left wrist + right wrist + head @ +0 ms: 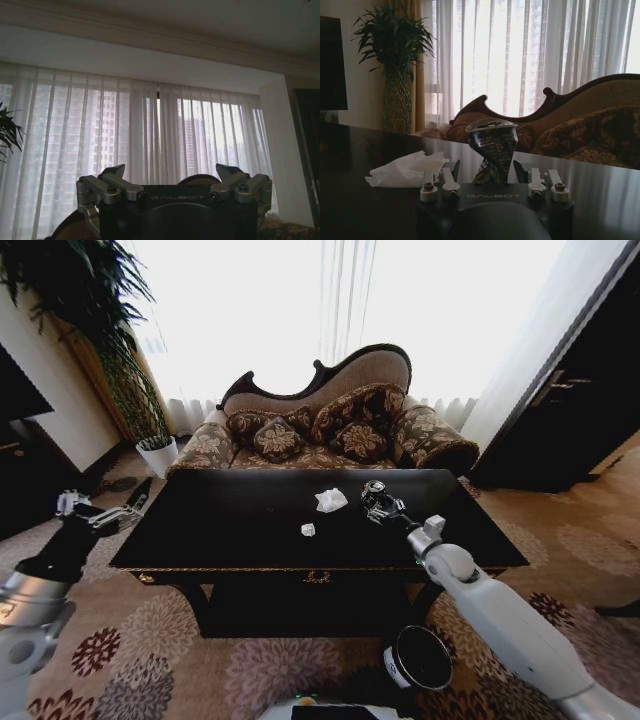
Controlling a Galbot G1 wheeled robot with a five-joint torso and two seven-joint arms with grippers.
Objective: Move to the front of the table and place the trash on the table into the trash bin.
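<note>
Right gripper [492,176] open around crushed can [492,145] on table [200,530], tissue [331,500] beside; squeeze centred (dented metal slips), then lift toward floor-level trash bin [420,657]. Left gripper [172,180] open, idle.

The glossy black table [250,530] carries a crumpled white tissue [331,500] near its middle, a tiny white scrap [308,530] just in front of the tissue toward the robot, and a crushed dark can [375,498] standing just right of the tissue.
</note>
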